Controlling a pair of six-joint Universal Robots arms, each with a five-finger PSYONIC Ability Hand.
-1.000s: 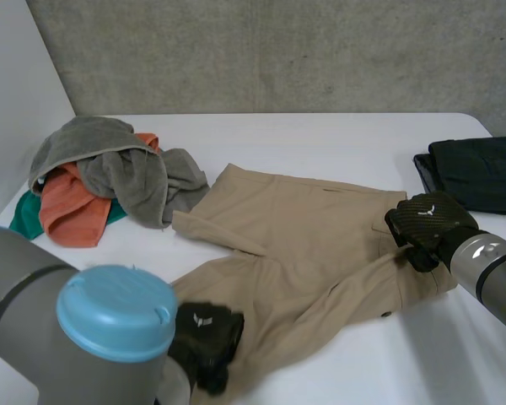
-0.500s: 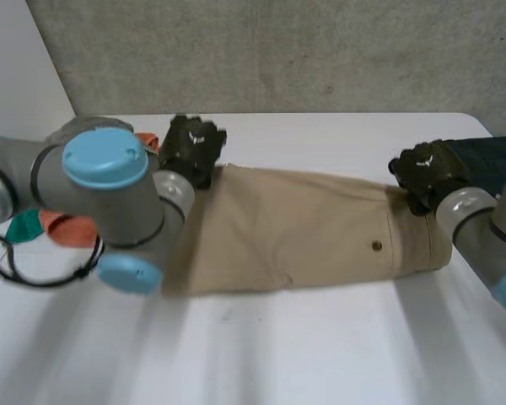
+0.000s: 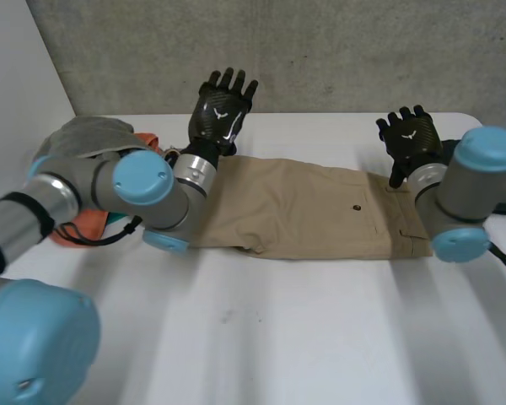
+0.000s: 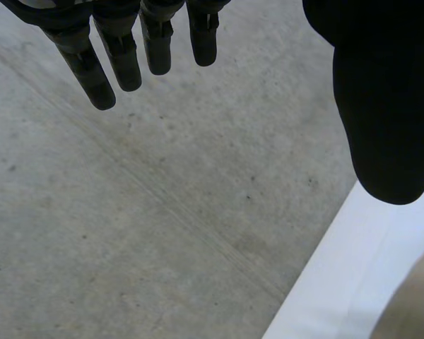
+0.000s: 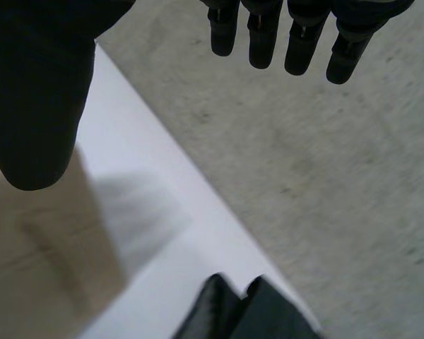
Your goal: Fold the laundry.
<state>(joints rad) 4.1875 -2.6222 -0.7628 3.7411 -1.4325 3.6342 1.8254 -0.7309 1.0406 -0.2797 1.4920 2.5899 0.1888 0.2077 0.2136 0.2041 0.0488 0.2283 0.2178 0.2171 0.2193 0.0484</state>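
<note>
Tan trousers (image 3: pixel 312 211) lie folded lengthwise in a long strip across the table's far half. My left hand (image 3: pixel 222 110) is raised above their far left end, fingers straight and spread, holding nothing. In its wrist view the left hand (image 4: pixel 385 106) points at the concrete wall, with a sliver of the trousers (image 4: pixel 418 311) beside the thumb. My right hand (image 3: pixel 409 139) hovers over the far right end, at the waistband, also spread and empty. In the right wrist view the right hand (image 5: pixel 35 106) is above the trousers (image 5: pixel 42 261).
A pile of grey towel (image 3: pixel 84 135) and orange cloth (image 3: pixel 80 226) lies at the far left, partly behind my left arm. A dark folded garment (image 5: pixel 233 311) sits on the white table (image 5: pixel 148 233) beyond the right hand. A concrete wall (image 3: pixel 337 51) closes the back.
Both hands carried the trousers' near half up and over to the far edge, then let go, opened and lifted. The trousers went from spread out to a narrow strip.
</note>
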